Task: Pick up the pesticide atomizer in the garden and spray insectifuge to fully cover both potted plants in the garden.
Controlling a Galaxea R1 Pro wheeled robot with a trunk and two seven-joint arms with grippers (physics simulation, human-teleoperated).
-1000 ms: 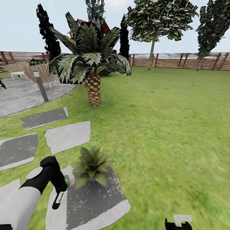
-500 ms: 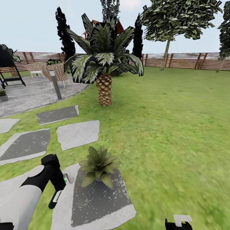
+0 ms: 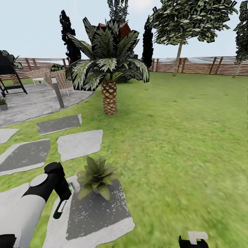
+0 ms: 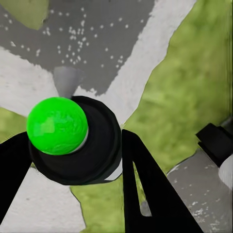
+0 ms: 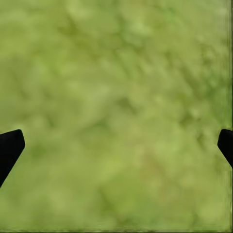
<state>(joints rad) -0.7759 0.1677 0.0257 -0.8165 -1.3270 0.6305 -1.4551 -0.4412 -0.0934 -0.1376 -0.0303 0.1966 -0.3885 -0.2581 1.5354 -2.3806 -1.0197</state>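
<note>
My left gripper (image 3: 64, 198) is shut on the pesticide atomizer (image 3: 70, 188), a black cylinder with a green cap and a small grey nozzle. It hangs just left of a potted plant (image 3: 95, 176), a low green rosette standing on a grey stepping stone (image 3: 100, 213). In the left wrist view the atomizer (image 4: 73, 141) sits between the black fingers (image 4: 145, 189), above stone and grass. Another small potted plant (image 3: 3, 103) stands far left on the patio. My right gripper (image 5: 116, 145) is open over bare lawn.
A palm (image 3: 109, 98) with a scaly trunk stands mid-lawn behind the plant. Several stepping stones (image 3: 80, 144) lead left to the round paved patio (image 3: 31, 103) with wicker chairs (image 3: 63, 80) and a lamp post (image 3: 59, 92). A wooden fence (image 3: 206, 65) closes the far side.
The head view has swung and settled, shifting the whole scene sideways. My left gripper still holds the atomizer beside the potted plant, at about the same distance.
</note>
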